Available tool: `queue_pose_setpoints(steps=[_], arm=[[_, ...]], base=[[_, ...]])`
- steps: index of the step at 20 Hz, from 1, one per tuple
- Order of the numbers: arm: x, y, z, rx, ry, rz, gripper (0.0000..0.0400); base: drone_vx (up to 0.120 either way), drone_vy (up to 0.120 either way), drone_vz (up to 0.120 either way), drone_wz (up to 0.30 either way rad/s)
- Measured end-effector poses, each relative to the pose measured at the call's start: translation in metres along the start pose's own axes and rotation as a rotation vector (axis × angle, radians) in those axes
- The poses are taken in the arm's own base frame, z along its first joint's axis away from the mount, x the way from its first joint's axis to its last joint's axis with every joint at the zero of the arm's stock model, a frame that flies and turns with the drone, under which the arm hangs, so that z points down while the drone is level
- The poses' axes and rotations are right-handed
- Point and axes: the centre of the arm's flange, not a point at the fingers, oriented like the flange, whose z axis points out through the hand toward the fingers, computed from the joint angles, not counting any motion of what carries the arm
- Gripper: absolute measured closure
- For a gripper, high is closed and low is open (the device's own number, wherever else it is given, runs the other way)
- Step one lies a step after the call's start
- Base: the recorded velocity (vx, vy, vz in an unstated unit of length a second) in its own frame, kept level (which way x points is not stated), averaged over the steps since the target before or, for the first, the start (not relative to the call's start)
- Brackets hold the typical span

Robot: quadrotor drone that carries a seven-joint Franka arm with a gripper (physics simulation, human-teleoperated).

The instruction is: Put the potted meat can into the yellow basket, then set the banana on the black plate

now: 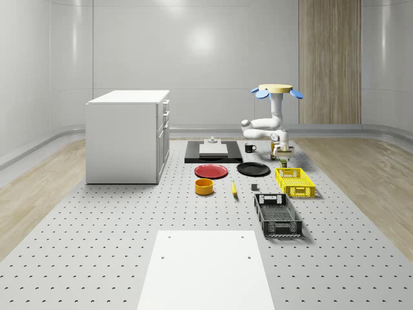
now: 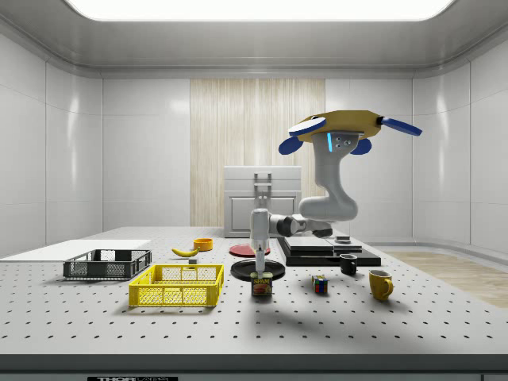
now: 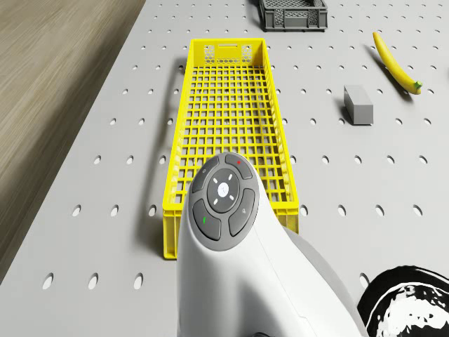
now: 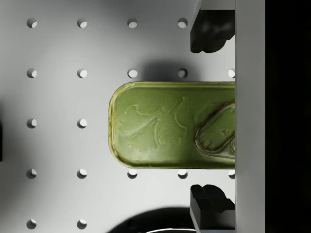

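Just right of centre in the side view, the potted meat can (image 2: 262,285) stands upright on the perforated table (image 2: 413,325), just beside the yellow basket (image 2: 178,286) on that view's right. Straight above it hangs the gripper (image 2: 260,271); in the wrist view its dark fingertips (image 4: 210,31) sit spread wide on either side of the can's green lid (image 4: 170,125), apart from it. Whether they reach down the can's sides cannot be told.

At the side view's centre left, the banana (image 2: 185,252) lies on the table behind the basket. Its black plate (image 2: 258,270) rests just behind the can. Farther to the side view's left is a black basket (image 2: 107,264).

Upper right of the side view, the drone (image 2: 346,127) hovers above the table, its white arm (image 2: 329,202) bending down toward the can.
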Motion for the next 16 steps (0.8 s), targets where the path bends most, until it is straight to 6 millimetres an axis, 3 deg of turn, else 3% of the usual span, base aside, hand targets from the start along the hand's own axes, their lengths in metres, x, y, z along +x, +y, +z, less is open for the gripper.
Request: queue_pose_setpoints(steps=[12, 16], arm=[[0.002, 0.002, 0.021, 0.000, 0.000, 0.000, 0.0000], [0.003, 0.003, 0.024, 0.000, 0.000, 0.000, 0.0095]], base=[[0.000, 0.000, 0.000, 0.000], [0.000, 0.000, 0.000, 0.000]])
